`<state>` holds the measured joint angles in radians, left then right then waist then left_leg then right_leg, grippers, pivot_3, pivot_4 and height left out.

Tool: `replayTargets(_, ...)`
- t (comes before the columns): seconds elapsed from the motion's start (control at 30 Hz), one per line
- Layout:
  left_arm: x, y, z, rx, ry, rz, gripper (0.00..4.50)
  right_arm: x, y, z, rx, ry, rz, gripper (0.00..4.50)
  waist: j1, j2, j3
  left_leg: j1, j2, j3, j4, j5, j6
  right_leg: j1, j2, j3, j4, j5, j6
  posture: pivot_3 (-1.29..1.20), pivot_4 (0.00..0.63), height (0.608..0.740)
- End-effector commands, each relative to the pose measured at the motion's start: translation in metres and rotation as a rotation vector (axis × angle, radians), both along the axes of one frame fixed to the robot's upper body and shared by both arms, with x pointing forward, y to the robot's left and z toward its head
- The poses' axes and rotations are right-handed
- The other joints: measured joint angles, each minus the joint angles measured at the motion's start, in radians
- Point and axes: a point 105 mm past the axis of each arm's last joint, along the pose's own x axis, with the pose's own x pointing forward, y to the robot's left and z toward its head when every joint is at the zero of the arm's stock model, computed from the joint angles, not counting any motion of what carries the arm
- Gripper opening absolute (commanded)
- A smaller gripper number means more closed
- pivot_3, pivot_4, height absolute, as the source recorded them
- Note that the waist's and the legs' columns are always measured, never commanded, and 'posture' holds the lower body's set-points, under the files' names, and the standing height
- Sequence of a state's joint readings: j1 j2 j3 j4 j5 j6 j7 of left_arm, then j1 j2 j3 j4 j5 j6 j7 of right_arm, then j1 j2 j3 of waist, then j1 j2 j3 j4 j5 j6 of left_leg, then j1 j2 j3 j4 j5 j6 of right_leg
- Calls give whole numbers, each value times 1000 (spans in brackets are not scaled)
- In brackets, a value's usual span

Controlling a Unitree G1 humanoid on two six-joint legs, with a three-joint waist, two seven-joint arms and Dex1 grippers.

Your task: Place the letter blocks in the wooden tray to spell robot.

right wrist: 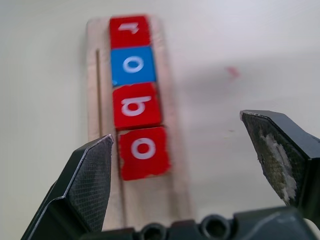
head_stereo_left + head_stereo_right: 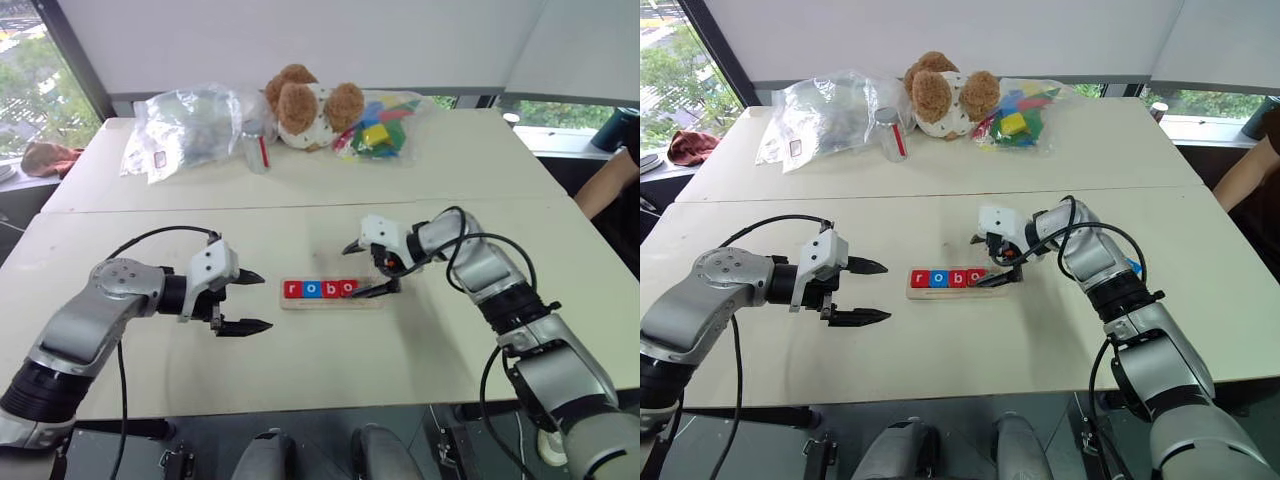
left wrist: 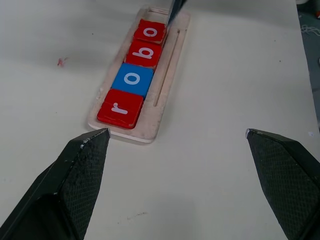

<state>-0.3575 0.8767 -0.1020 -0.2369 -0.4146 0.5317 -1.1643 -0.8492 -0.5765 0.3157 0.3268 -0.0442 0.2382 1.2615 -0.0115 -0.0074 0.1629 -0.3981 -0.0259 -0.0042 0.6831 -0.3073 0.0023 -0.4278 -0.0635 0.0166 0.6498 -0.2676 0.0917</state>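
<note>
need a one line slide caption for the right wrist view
Open right gripper over the wooden tray, which holds four letter blocks reading r, o, b, o.

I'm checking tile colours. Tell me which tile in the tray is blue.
The first "o" tile, second in the tray, between the red "r" and red "b". It is the only blue one; the other "o" is red too.

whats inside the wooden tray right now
The wooden tray holds four letter blocks in a row: red r, blue o, red b, red o. Its far end is partly hidden by the right hand.
</note>
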Motion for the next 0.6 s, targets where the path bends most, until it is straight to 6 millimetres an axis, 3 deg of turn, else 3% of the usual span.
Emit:
replayTargets(0.03, 0, -2, 13, -27, -58, -8, 4500, 13, -33, 38, 97, -96, -207, 4451, 1, 0, 0, 0, 0, 0, 0, 0, 0, 0, 0, 0, 0, 0, 0, 0, 150, 740)
replayTargets(0.17, 0, -18, 28, -123, -80, -39, 4500, 22, -105, 50, 245, -157, -718, 4451, 8, 0, 0, -2, 0, -2, 0, 0, 0, 0, -1, 0, 0, 0, 0, 0, 150, 740)
replayTargets(0.27, -2, -33, 33, -154, -89, -83, 4500, 7, -147, 43, 347, -237, -1139, 4451, 10, 0, -1, -3, 0, -2, 0, 0, -1, -2, -1, 0, 0, 0, 0, 0, 150, 740)
replayTargets(0.4, 0, -47, 34, -186, -84, -123, 4500, -30, -164, 26, 430, -328, -1516, 4451, -2, 1, -2, -8, 0, -1, 0, 2, -4, -9, 0, 2, 5, 0, 0, 0, 150, 740)
replayTargets(0.6, 7, -58, 28, -196, -71, -146, 4500, -66, -160, -8, 452, -338, -1743, 4451, -3, 1, -2, -8, -1, 1, 1, 5, -7, -14, 2, 4, 14, 0, 0, 0, 150, 740)
